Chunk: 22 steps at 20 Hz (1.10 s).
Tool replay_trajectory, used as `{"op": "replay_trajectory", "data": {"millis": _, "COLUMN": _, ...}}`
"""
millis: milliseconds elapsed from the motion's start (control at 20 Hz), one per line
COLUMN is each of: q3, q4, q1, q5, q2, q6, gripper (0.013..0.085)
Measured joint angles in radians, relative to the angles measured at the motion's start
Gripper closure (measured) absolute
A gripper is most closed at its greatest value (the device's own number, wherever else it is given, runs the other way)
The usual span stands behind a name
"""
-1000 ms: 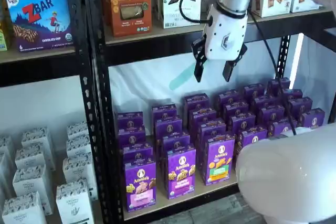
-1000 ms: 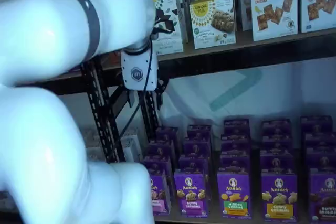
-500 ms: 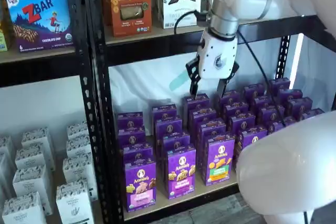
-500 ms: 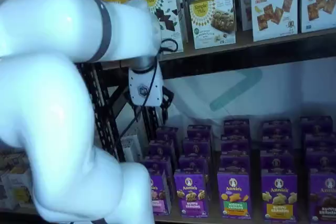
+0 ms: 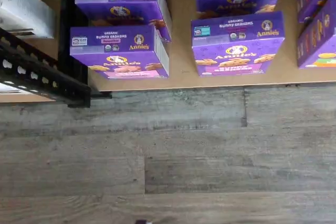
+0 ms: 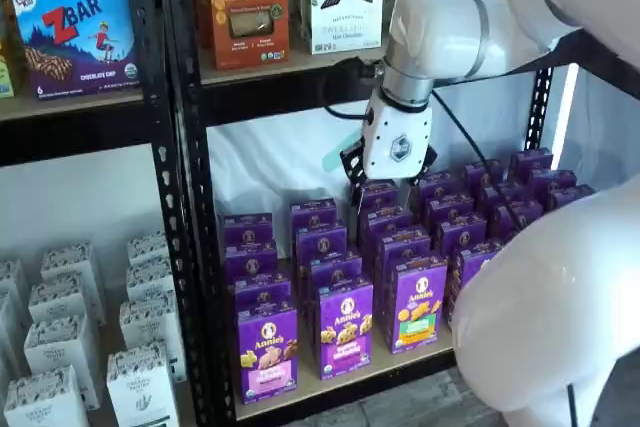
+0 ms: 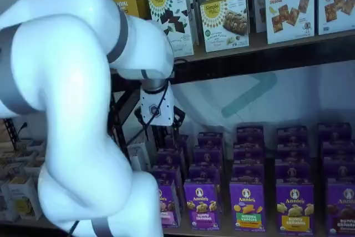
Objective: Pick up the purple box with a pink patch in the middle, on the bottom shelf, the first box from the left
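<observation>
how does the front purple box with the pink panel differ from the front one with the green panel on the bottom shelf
The purple box has a pale pink panel low on its front; the green-panel box has a green one. The purple box stands at the row's left end beside the black rack post, while the green-panel box stands two columns to its right. Their snack pictures also differ in colour. Both are upright Annie's boxes of the same size at the front edge of the bottom shelf.

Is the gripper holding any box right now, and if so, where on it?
Nothing is held. The white-bodied gripper hangs above the rows of purple cardboard boxes, clear of them; the purple box with the pale pink panel stands untouched at the front of the pale wood bottom shelf.
</observation>
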Motion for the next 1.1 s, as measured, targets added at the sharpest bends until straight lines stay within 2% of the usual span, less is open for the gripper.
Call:
{"op": "replay_trajectory", "data": {"millis": 600, "q3": -0.008, "q4": 0.043, "q1": 0.045, "q5": -0.207, "q2": 0.206, "q6": -0.011, "gripper": 0.013}}
{"op": "replay_trajectory", "data": {"millis": 1100, "q3": -0.054, "q4": 0.109, "q1": 0.074, "q5": -0.342, "q2": 0.399, "q6": -0.056, "gripper": 0.013}}
